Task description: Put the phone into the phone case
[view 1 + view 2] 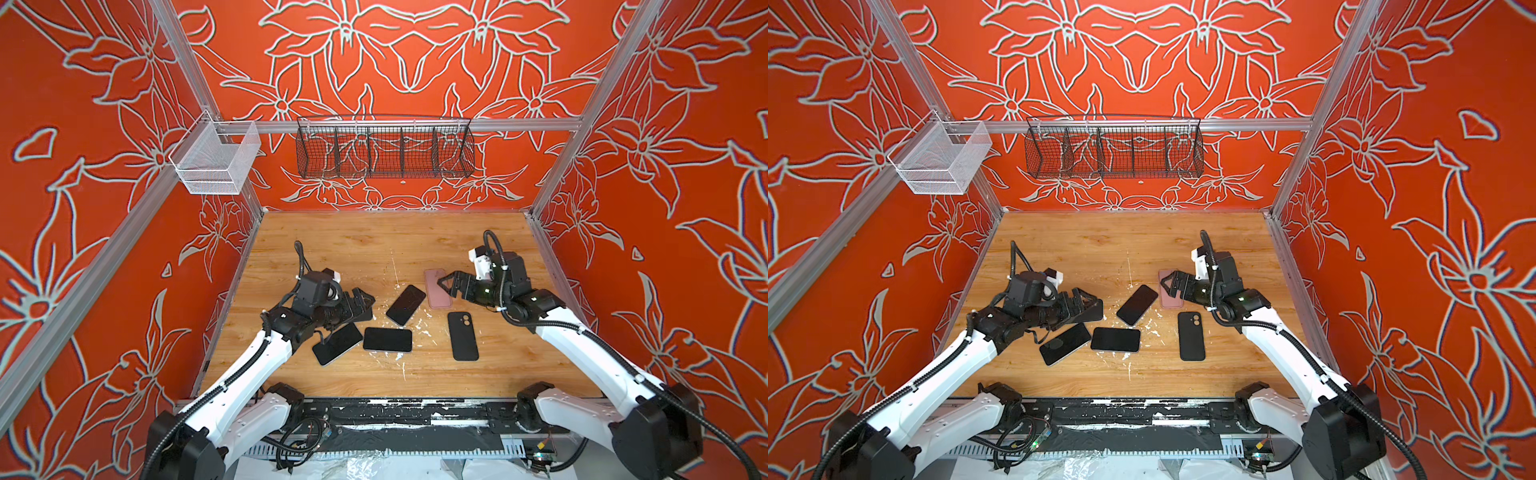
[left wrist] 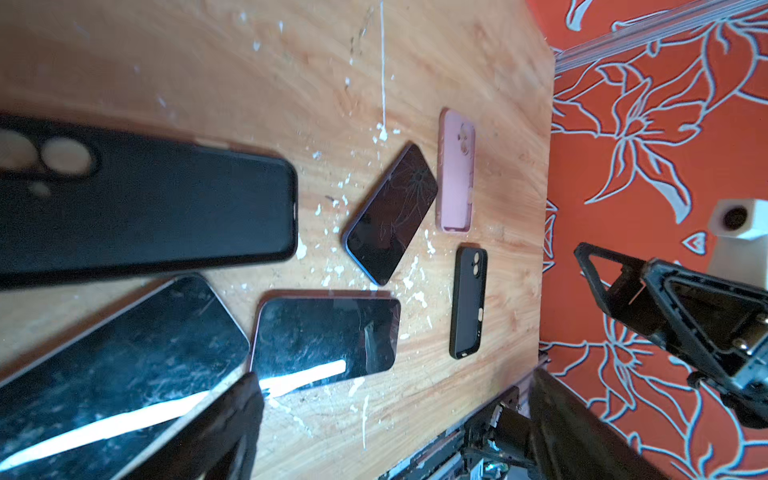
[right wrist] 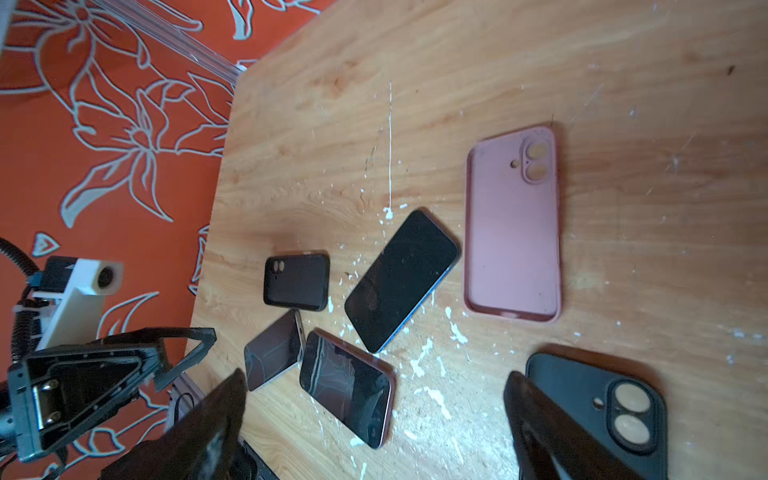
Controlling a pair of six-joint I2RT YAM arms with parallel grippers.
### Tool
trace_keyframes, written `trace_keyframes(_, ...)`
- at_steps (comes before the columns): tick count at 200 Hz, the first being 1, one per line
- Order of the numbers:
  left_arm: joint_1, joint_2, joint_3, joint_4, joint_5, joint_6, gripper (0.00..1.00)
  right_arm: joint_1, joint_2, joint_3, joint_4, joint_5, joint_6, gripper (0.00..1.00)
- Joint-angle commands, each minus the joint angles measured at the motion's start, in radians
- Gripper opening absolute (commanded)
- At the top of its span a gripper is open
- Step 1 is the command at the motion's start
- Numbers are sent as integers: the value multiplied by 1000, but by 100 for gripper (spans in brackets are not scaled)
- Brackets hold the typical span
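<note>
On the paint-flecked wooden table three dark-screened phones are laid face up: a scuffed phone, a pink-edged phone and a blue-edged phone. The pink case is laid cavity up, partly covered in both top views by the released, empty right gripper. One black case is seen whole. Another, the blurred black case, is largely hidden by the released left gripper.

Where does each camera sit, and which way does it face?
Top views: high over the near edge, looking down on the table; both arms, left gripper and right gripper show.
Left wrist: on the left arm, looking past both own fingers to the right gripper.
Right wrist: on the right arm, looking past own fingers to the left gripper.
Both wrist views share the pink case and blue-edged phone.
</note>
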Motion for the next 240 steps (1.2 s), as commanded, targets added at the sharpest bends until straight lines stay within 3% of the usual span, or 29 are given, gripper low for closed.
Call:
trace_keyframes(1,-45,2,-62,84,8,-139,97,1,60,48,-88,42,-73,97)
trace_keyframes(51,-133,5,-138,243,-101,-243,97,5,327,225,-104,-77,-175,97)
trace_keyframes(110,-142,63,-207,458,-155,-332,97,47,603,434,-175,-155,-246,92)
trace_keyframes(168,-147,163,-238,633,-133,-377,97,118,822,606,-297,-92,-299,92)
trace_keyframes(240,-182,255,-239,702,-151,-395,97,119,924,692,-319,-4,-335,97)
